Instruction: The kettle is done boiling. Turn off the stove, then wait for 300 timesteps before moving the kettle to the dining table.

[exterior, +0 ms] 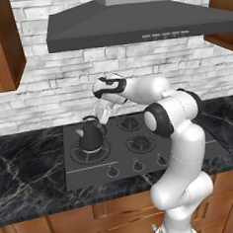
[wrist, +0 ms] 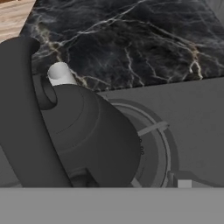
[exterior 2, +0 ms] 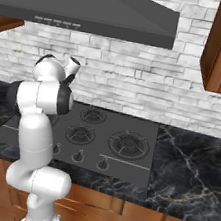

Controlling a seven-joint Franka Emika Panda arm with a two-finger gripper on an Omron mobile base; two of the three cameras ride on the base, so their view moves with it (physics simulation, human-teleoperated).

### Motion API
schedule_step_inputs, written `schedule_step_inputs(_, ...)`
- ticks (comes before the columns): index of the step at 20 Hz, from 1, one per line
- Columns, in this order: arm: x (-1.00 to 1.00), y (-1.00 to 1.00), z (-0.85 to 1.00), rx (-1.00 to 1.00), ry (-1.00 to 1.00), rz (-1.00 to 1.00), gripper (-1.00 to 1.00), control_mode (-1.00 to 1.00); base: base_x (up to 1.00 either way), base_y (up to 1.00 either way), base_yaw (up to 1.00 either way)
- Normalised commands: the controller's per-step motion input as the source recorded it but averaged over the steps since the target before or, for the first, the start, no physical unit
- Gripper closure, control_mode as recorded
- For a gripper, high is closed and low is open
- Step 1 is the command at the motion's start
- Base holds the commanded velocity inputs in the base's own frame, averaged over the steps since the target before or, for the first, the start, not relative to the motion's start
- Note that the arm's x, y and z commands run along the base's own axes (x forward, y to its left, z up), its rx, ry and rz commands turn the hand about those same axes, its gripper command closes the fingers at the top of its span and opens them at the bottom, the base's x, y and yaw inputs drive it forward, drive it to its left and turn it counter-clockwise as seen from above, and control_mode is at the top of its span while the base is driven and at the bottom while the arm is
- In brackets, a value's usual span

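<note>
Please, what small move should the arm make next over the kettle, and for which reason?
Probably lower the gripper a little onto the kettle's handle, then close. Its jaws stand open just above the kettle, which sits on the stove's front left burner, not yet gripped.

Even, flat rendered light; faint shadows; no glare; close hand view looks perhaps slightly soft.

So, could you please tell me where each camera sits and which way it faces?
Left base view: behind the arm's left, facing the stove and kettle; the arm rises lower right, gripper above the kettle.
Right base view: behind the arm's right, facing the same stove; the arm rises lower left.
Hand view: on the hand, looking down at the kettle close up.
Both base views share stove, hood and brick wall.
</note>
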Motion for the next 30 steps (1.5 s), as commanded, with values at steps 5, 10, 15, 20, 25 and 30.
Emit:
schedule_step_inputs(5,0.03,0.06,-0.14,0.0,0.0,0.04,-1.0,-1.0,0.0,0.0,0.0)
schedule_step_inputs(10,-0.05,0.07,-0.22,-0.01,0.0,0.02,1.0,-1.0,0.0,0.0,0.0)
schedule_step_inputs(15,-0.06,0.01,-0.13,0.0,0.0,0.01,1.0,-1.0,0.0,0.0,0.0)
schedule_step_inputs(20,-0.07,0.0,-0.04,0.0,-0.01,0.02,1.0,-1.0,0.0,0.0,0.0)
schedule_step_inputs(25,-0.31,-0.12,0.12,0.1,-0.06,0.03,1.0,-1.0,0.0,0.0,0.0)
schedule_step_inputs(30,-0.34,-0.25,0.22,0.14,-0.05,0.01,1.0,-1.0,0.0,0.0,0.0)
